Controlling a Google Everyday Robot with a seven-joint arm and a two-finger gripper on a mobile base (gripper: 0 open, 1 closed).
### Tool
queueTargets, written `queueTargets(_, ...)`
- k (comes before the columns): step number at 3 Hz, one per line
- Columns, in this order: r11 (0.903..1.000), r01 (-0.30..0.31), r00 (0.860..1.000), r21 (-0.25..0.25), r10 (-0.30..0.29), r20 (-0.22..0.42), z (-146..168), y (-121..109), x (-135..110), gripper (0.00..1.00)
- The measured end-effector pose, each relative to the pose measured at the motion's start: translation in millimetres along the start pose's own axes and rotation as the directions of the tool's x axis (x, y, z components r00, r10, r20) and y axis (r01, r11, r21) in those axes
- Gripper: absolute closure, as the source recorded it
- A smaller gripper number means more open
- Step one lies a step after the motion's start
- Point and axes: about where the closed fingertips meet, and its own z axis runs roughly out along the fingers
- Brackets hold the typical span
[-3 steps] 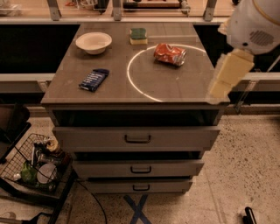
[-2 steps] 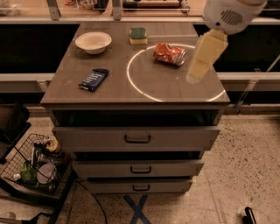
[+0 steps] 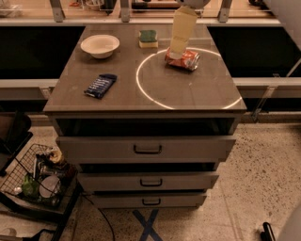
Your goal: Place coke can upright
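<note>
The coke can [image 3: 184, 60] lies on its side inside the white ring [image 3: 137, 80] on the table [image 3: 117, 101], toward the back right, and the gripper [image 3: 176, 51] hangs well above its left end, but I cannot tell if the claw is open or closed.

My hand [image 3: 178, 46] hangs down from the top edge of view, tilted slightly left, tip well above the far right of the surface [image 3: 188, 94]. Only a sliver of my white wrist [image 3: 193, 2] shows.
</note>
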Motion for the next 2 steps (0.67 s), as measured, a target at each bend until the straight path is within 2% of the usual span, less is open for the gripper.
queueTargets(1,1.0,-0.001,1.0,0.001,0.001,0.001,0.0,-0.1,0.2,0.0)
queueTargets(2,0.9985,-0.051,0.998,0.019,0.052,-0.038,12.7,-8.0,-1.3,0.0)
